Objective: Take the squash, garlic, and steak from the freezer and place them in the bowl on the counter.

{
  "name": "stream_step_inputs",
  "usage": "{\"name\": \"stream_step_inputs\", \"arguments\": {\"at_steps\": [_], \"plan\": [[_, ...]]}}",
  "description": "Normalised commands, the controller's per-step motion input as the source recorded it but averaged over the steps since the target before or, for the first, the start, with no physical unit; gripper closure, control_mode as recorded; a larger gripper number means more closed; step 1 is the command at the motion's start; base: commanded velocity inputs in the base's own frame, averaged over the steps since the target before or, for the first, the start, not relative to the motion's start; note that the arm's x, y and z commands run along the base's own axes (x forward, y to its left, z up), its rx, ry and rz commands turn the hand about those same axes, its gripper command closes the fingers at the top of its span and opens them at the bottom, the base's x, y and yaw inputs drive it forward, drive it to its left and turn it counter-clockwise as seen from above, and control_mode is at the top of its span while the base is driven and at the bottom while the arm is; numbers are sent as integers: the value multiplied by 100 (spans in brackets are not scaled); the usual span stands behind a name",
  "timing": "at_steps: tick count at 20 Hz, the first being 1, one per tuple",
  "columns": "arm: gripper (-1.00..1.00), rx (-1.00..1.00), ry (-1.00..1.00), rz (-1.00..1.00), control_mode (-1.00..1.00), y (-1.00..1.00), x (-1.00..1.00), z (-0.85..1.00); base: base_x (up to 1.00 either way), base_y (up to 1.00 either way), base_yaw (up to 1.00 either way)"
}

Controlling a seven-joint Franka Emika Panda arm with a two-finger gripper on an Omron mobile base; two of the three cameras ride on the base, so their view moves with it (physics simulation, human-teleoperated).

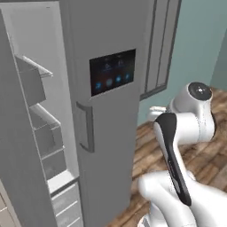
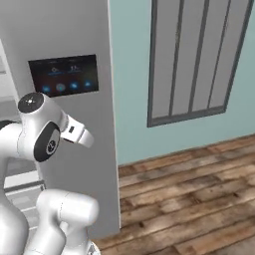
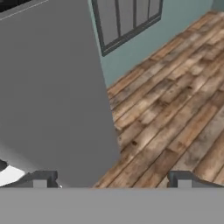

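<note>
You're parked right up against the freezer, the tall grey unit, and from the left base view its left door stands swung open. Inside you can see grey door racks stacked one above another, with pale drawers lower down. From here the racks look bare, and you can't see the squash, garlic or steak on any of the shelving that's visible. The closed right door carries the dark dispenser panel with small blue icons lit on it, and a grey vertical handle sits just below and left of that panel.

Your arm is folded up at the right of that view, elbow high, off to the right of the closed door. In the right base view the same arm rises in front of the freezer's grey face, just below the panel.

Down the hand view, the gripper has its jaws spread wide apart with nothing between them, one dark fingertip at each lower corner. It looks at the freezer's flat grey front and the wooden plank floor beside it. Behind that, a teal wall holds a grey-framed window.
</note>
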Motion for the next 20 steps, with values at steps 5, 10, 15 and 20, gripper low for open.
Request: {"name": "stream_step_inputs", "arguments": {"at_steps": [5, 10, 15, 20], "plan": [[-100, 0, 0, 0, 100, 0, 0, 0, 3, 0, 60], [-100, 0, 0, 0, 100, 0, 0, 0, -9, 1, 66], [-100, 0, 0, 0, 100, 0, 0, 0, 0, 3, 54], [-100, 0, 0, 0, 100, 0, 0, 0, -1, 19, 47]]}}
